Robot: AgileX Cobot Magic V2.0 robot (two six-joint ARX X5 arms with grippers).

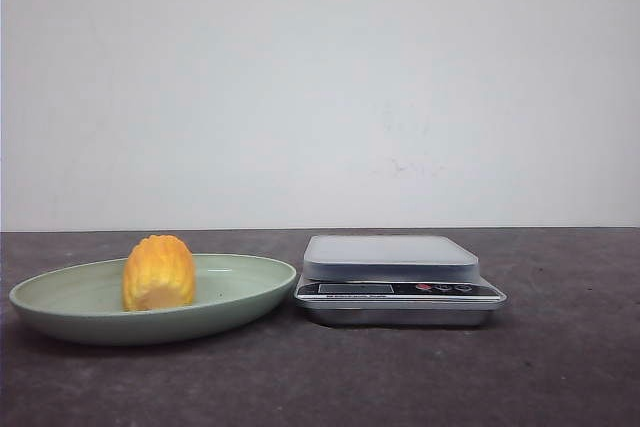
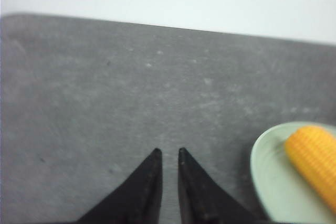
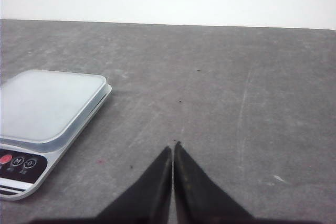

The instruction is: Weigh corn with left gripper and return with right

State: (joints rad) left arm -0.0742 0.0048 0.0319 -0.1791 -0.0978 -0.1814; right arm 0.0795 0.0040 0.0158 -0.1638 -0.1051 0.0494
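The corn (image 1: 158, 272), a stubby yellow-orange cob piece, stands in a pale green plate (image 1: 245, 292) at the left of the table. A silver kitchen scale (image 1: 392, 259) with nothing on its platform sits just right of the plate. Neither gripper shows in the front view. In the left wrist view my left gripper (image 2: 168, 151) hovers over bare table, its fingers a narrow gap apart and empty, with the corn (image 2: 315, 156) and plate (image 2: 265, 166) off to one side. My right gripper (image 3: 172, 145) is shut and empty over bare table, beside the scale (image 3: 47, 103).
The tabletop is dark grey and a plain white wall stands behind it. The scale's display and red button face the front.
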